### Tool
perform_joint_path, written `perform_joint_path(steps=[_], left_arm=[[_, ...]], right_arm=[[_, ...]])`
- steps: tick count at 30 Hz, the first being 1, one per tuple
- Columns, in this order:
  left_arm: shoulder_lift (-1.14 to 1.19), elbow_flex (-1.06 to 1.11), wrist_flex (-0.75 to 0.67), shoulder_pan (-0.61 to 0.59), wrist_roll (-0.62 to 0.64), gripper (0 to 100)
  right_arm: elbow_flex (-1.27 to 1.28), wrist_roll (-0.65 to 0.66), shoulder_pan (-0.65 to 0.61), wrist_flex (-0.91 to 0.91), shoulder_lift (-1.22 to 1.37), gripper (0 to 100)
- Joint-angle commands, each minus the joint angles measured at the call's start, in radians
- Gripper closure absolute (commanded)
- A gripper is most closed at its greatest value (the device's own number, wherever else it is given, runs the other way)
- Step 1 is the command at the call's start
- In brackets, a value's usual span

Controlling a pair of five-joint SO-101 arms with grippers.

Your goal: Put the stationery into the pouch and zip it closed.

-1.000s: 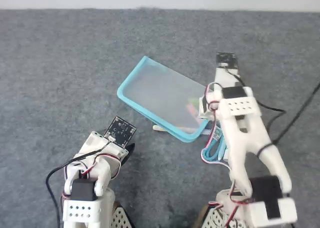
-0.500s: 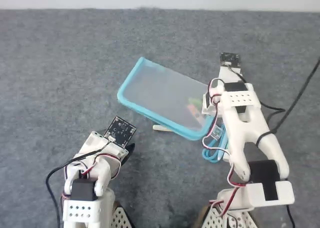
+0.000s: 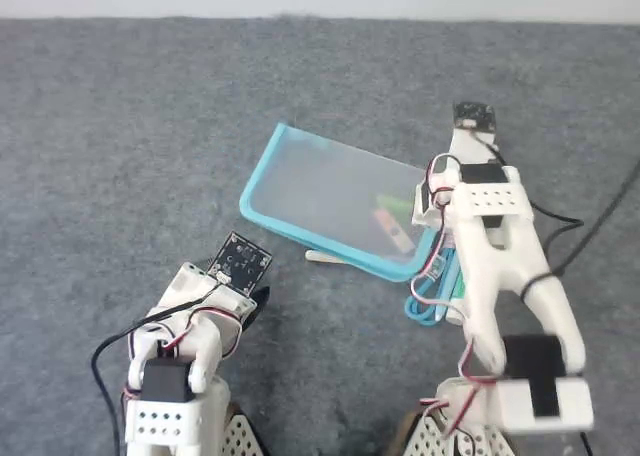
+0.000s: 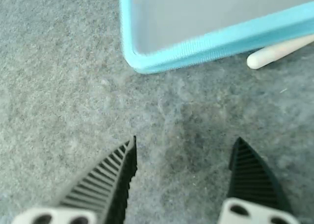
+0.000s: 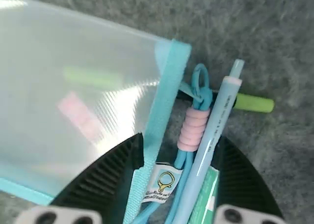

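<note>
Sliding toward 3 o'clock, the pouch (image 3: 330,191) now lies flatter on the grey bench (image 3: 150,126), and the right arm has shifted the same way with it. A pink piece (image 3: 392,226) shows more plainly through the clear wall, so some stationery is already inside. More waits outside, by my reading: a pale blue pen (image 5: 216,121), a green marker (image 5: 252,104) and a white stick (image 3: 325,257) at the pouch's 6 o'clock edge.

The right arm stretches forward at the pouch's 3 o'clock end. The right tool (image 5: 180,137) is spread wide, straddling the blue edge, the pen and a beaded cord (image 5: 194,128), gripping nothing.

The left arm sits folded at 7 o'clock. The left tool (image 4: 186,139) gapes empty above the bench, near the pouch's corner.
</note>
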Motion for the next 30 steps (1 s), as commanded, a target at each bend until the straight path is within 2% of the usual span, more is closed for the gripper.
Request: perform_joint_path(steps=[1, 7, 19, 30], left_arm=[[-0.029, -0.008, 0.005, 0.005, -0.008, 71], [-0.029, -0.008, 0.005, 0.005, -0.008, 71], [-0.029, -0.008, 0.005, 0.005, -0.008, 71], [-0.029, -0.008, 0.005, 0.005, -0.008, 71]], right_arm=[[0.025, -0.014, 0.033, 0.008, -0.171, 77.8], [0.081, -0.012, 0.036, 0.010, -0.216, 77.8], [0.049, -0.012, 0.012, -0.051, 0.001, 77.8], [0.041, -0.005, -0.180, -0.053, 0.068, 77.8]])
